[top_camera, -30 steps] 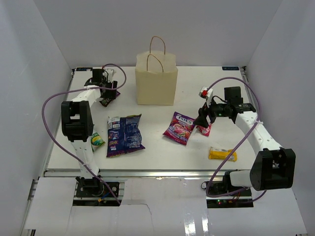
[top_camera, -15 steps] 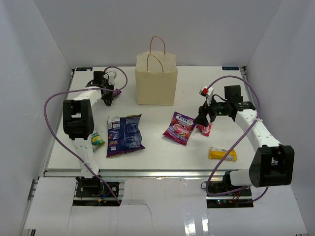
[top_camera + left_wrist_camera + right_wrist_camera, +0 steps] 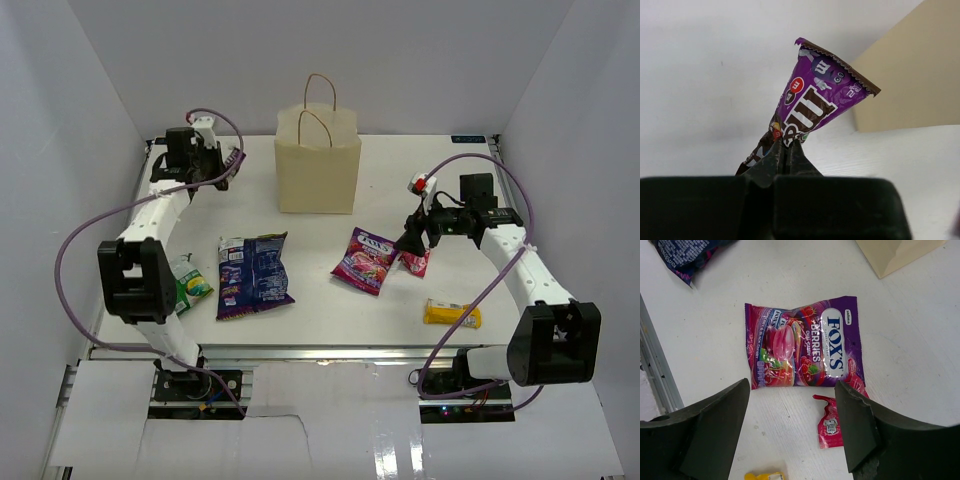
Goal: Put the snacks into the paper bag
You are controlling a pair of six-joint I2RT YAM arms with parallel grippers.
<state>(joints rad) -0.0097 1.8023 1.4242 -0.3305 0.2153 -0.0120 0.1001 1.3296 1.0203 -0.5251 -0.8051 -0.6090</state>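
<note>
My left gripper [image 3: 785,150] is shut on the lower end of a dark purple candy packet [image 3: 815,107] and holds it up off the table at the back left [image 3: 215,170], left of the paper bag [image 3: 318,170]. That tan bag stands upright at the back middle with its handles up. My right gripper [image 3: 792,387] hangs open over the table at the edge of the magenta candy bag [image 3: 805,347], with the small pink packet [image 3: 832,422] by its right finger. A large blue-purple bag [image 3: 253,272], a green packet [image 3: 188,285] and a yellow bar [image 3: 451,314] lie flat.
White walls close in the table on three sides. A metal rail [image 3: 660,375] runs along the near table edge. Purple cables [image 3: 75,240] loop out from both arms. The magenta bag [image 3: 365,260] and pink packet [image 3: 416,262] lie close together.
My left gripper has shut on the dark purple packet and lifted it up and slightly back. The right arm has barely moved.
</note>
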